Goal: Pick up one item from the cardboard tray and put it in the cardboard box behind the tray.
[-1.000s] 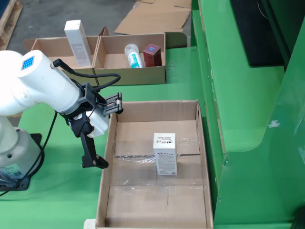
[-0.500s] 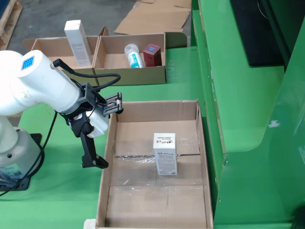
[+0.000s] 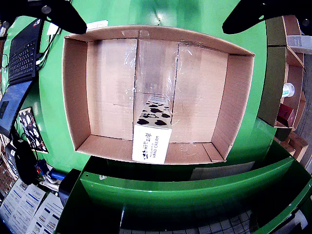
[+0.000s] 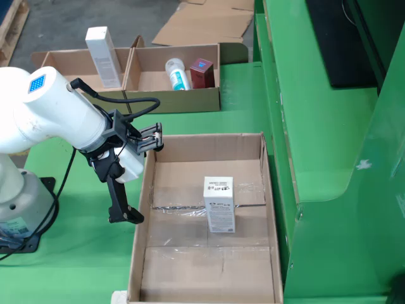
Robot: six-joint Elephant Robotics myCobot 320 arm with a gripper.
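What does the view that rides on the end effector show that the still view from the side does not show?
Only the riding view shows a laptop at its left edge and the cow-spot pattern and "HAND CREAM" print on the hand cream box.

Only the side view shows the white arm; both show the far divided cardboard box, and in it a tall white box, a white bottle and a dark red box.

Both show the large cardboard tray and the open, empty end effector.

A green table top (image 4: 240,117) is seen under everything, bordered at the right of the side view by a raised green ledge (image 4: 316,107), with grey floor (image 4: 57,19) and flattened cardboard (image 4: 202,25) lying beyond it.
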